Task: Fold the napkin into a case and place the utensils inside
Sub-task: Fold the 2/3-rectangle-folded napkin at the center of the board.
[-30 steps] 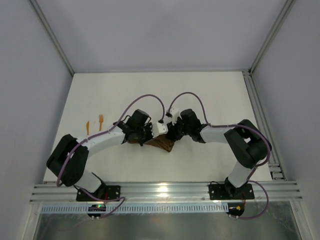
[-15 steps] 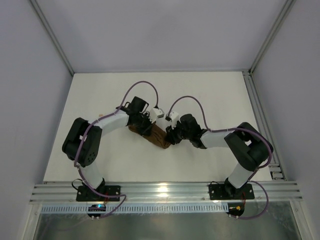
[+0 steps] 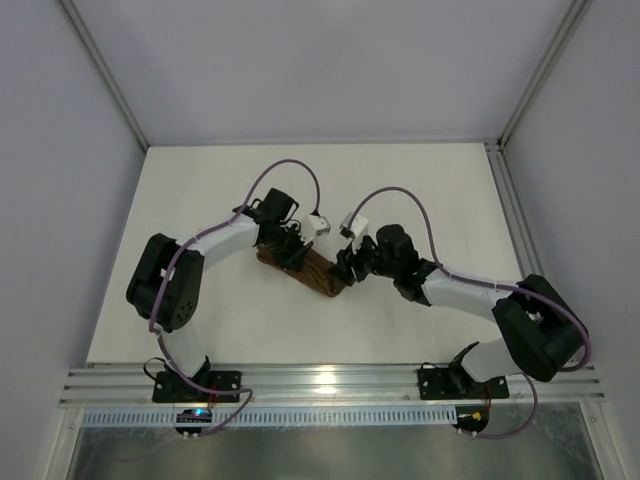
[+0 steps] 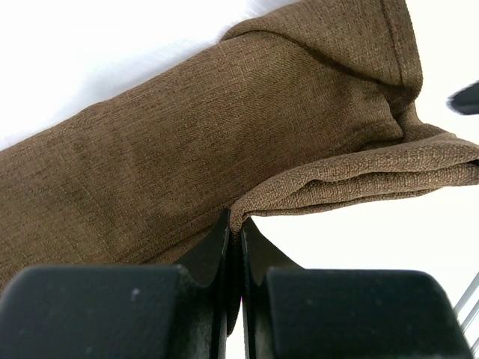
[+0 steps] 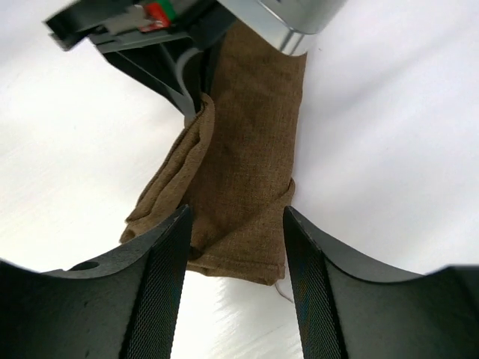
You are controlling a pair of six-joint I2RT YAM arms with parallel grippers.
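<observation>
Napkin: dark brown cloth (image 3: 306, 268), folded into a narrow oblong strip. It lies flat near the middle of the table (image 3: 430, 200) and runs slantwise from far-left to near-right.
Napkin folds: the left wrist view shows a thick, doubled flap (image 4: 389, 168) along one long edge, lying on top of the broad flat layer. The right wrist view shows the near-right end squared off, with a looser, rumpled fold down its left side.
Left hand: it (image 3: 292, 254) is down on the far-left part of the strip. Its fingers (image 4: 217, 250) are closed to a hairline gap, and their tips nip the edge of the doubled flap.
Right hand: it (image 3: 345, 272) is at the near-right end of the strip. Its fingers (image 5: 161, 284) are spread wide, one on each side of that end, and they grip nothing. Whether the pads touch the cloth cannot be told.
Hands to each other: near, not touching, with most of the strip between them.
Arms: the left one bends up from its base at the near-left, and the right one swings out wide to the right before reaching in.
Cables: a purple loop (image 3: 283, 167) arches over the left wrist, and another arches over the right wrist.
Rail: a metal rail (image 3: 320, 384) runs along the near edge of the table and carries both bases.
</observation>
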